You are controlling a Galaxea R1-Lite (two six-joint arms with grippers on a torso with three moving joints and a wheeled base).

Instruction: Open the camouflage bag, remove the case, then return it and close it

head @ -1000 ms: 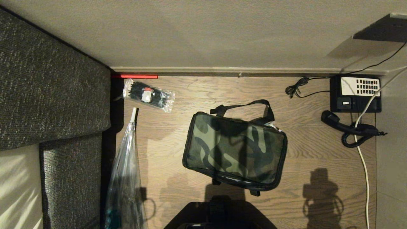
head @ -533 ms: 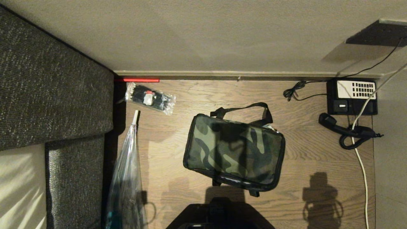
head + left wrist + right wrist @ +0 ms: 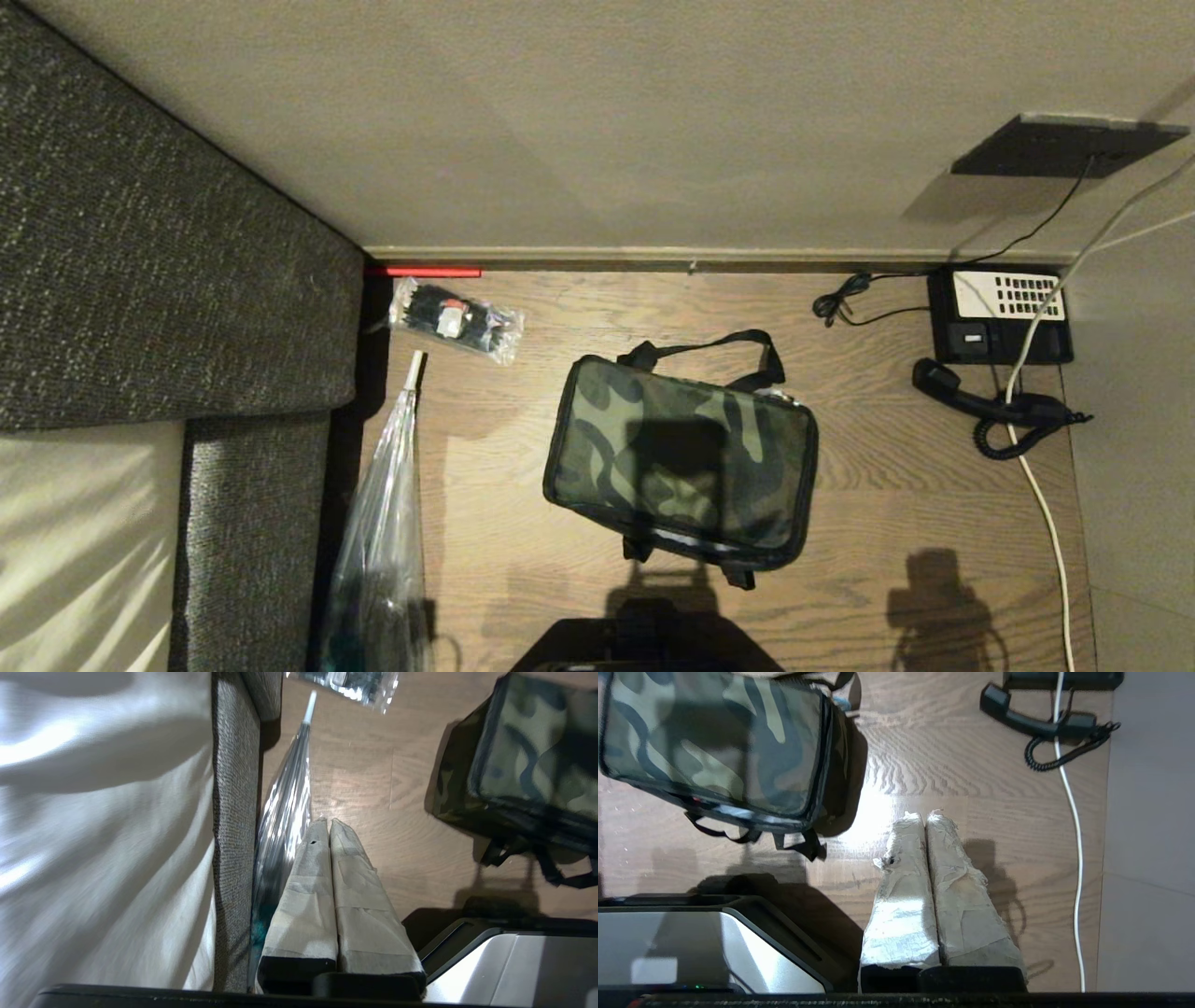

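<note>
Wood floor [image 3: 896, 485] w/ grey sofa [image 3: 168, 280] at left. Camouflage bag [image 3: 681, 457] lies flat mid-floor, zipped, long axis left-right, right end tilted toward robot, handle strap on wall side. Left gripper [image 3: 329, 823] & right gripper [image 3: 927, 816] hang above floor, fingers pressed together, holding nothing.

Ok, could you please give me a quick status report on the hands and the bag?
Left hand shut, right hand shut, both clear of the camouflage bag. Bag closed on the floor. Case not visible. Nothing in the way.
</note>
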